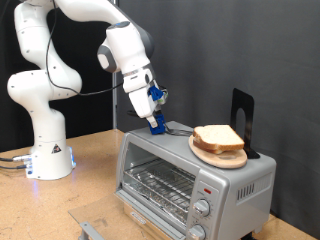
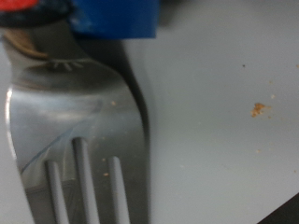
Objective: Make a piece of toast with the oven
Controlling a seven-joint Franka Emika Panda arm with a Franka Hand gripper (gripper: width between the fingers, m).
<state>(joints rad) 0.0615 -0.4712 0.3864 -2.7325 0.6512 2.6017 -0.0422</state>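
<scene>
My gripper (image 1: pixel 157 124) points down onto the flat top of the silver toaster oven (image 1: pixel 165 175), at the end toward the exterior view's left. Its blue fingers (image 2: pixel 114 17) show at the edge of the wrist view. Right below them a metal fork (image 2: pixel 70 131) fills the left half of that view, tines pointing away from the fingers, close over the pale oven top. Slices of white bread (image 1: pixel 219 137) lie stacked on a round wooden board (image 1: pixel 213 155) on the oven top, to the right of the gripper. No separate piece of toast is in view. The oven door is open, folded down in front, with the wire rack (image 1: pixel 160 183) exposed.
A black upright stand (image 1: pixel 243 118) rises behind the board at the oven's right end. Two round knobs (image 1: pixel 201 209) and a red light (image 1: pixel 204 188) are on the oven front. The arm's white base (image 1: pixel 47 155) stands on the wooden table at the exterior view's left. Small crumbs (image 2: pixel 257 110) dot the oven top.
</scene>
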